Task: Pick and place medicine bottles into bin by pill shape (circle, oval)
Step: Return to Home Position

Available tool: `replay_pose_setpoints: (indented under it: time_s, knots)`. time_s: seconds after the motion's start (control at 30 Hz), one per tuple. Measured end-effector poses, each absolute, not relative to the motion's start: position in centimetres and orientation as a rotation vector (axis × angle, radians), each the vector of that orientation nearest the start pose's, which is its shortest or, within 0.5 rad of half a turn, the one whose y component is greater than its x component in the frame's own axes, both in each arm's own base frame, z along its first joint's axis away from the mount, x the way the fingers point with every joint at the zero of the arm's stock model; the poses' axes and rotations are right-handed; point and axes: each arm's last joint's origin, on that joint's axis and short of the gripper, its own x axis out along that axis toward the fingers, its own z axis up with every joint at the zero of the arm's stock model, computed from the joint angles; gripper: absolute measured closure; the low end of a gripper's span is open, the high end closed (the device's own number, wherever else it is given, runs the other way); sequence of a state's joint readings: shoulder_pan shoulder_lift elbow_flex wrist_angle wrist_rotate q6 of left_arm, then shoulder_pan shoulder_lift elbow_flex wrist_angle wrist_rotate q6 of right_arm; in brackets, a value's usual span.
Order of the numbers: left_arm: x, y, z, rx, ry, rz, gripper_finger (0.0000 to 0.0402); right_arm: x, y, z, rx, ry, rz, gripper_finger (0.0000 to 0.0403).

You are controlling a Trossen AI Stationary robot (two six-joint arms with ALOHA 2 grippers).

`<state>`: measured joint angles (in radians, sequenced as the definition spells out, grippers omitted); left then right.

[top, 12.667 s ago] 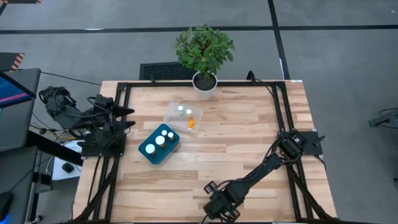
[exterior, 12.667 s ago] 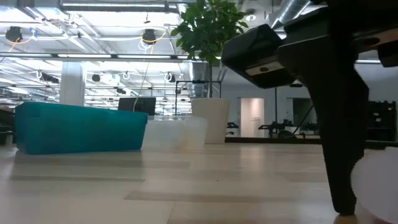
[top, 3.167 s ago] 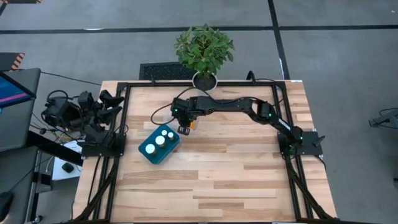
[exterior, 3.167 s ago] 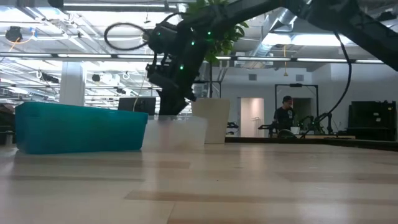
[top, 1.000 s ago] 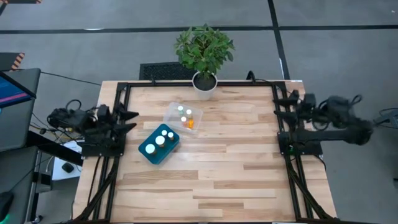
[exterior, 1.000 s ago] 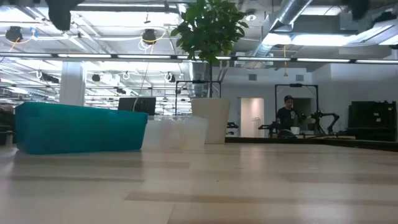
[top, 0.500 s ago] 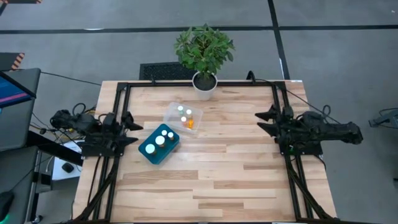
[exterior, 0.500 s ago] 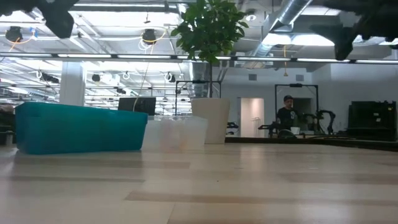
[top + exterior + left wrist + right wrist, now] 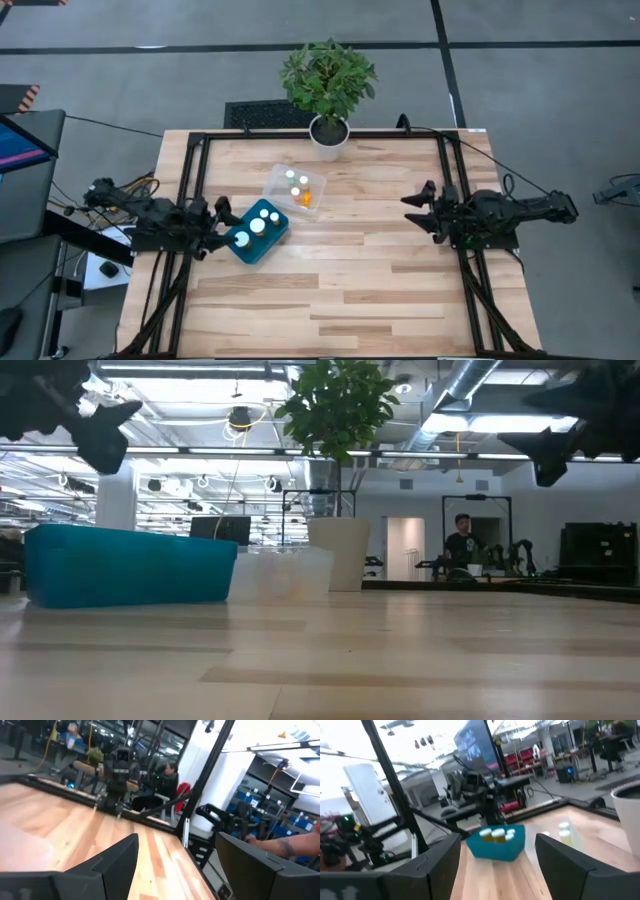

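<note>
The medicine bottles sit in two bins on the table's left half. Four white caps (image 9: pixel 257 220) show in the teal bin (image 9: pixel 243 247). Three white caps and an orange bottle (image 9: pixel 306 199) show in the clear bin (image 9: pixel 281 180). My left gripper (image 9: pixel 219 222) hovers open at the table's left edge, just left of the teal bin, with nothing between its fingers. Near the right edge, my right gripper (image 9: pixel 418 212) also stands open and holds nothing. The right wrist view looks across at the teal bin (image 9: pixel 502 847) with its bottles (image 9: pixel 496 834).
A potted plant in a white pot (image 9: pixel 328 134) stands at the middle of the table's far edge. A black frame (image 9: pixel 196 160) runs along the left, far and right sides. Bare wood spreads between the bins and my right gripper. A person (image 9: pixel 461 545) stands in the room behind.
My left arm has come down. My left gripper has moved toward the near edge and now hangs beside the teal bin. My right gripper has swung out from the table's near side to the right edge. The bins have stayed put, but one more bottle is in the clear bin.
</note>
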<state>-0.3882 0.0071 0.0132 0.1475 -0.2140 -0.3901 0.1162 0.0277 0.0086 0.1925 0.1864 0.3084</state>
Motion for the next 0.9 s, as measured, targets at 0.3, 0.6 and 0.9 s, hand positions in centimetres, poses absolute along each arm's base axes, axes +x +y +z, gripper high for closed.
replay_pose_setpoints:
  time_s: [0.3, 0.6, 0.9]
  knots:
    - [9.1, -2.9, 18.2, -0.352, -0.128, -0.155, 0.0143, 9.8, 0.6, 17.0, 0.316, -0.047, -0.068, 0.0132]
    - [9.2, -2.9, 17.2, -0.370, -0.035, -0.127, 0.0143, 9.8, 0.6, 16.8, 0.317, -0.035, -0.065, 0.0132]
    - [9.2, -2.9, 17.2, -0.373, -0.033, -0.124, 0.0143, 9.8, 0.6, 16.8, 0.317, -0.032, -0.062, 0.0132]
